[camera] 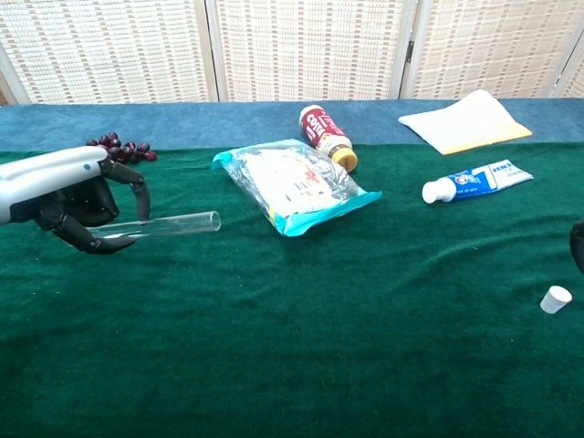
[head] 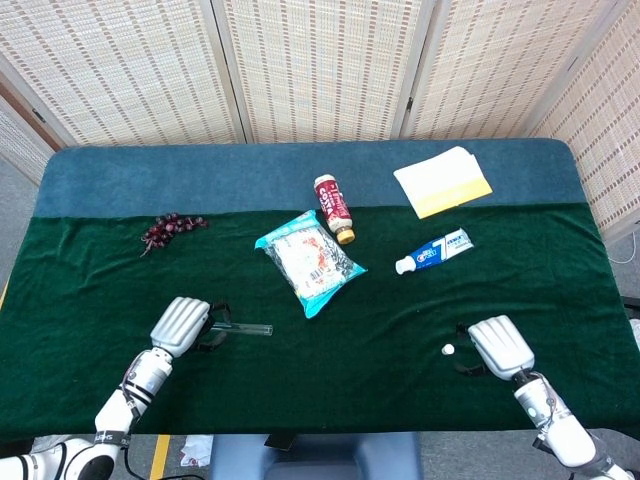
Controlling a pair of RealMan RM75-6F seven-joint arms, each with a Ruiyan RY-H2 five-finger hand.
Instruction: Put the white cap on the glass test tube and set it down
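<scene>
Tube (camera: 164,224), clear glass cylinder

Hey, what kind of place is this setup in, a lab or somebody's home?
Probably a staged robot test area, not a home: a table draped in green cloth, woven folding screens behind it, and unrelated props laid out, like a toothpaste tube, grapes and a snack bag.

The clear glass test tube (camera: 155,225) is held level in the left hand, uncapped; the small white cap (camera: 554,299) stands on the green cloth.
</scene>
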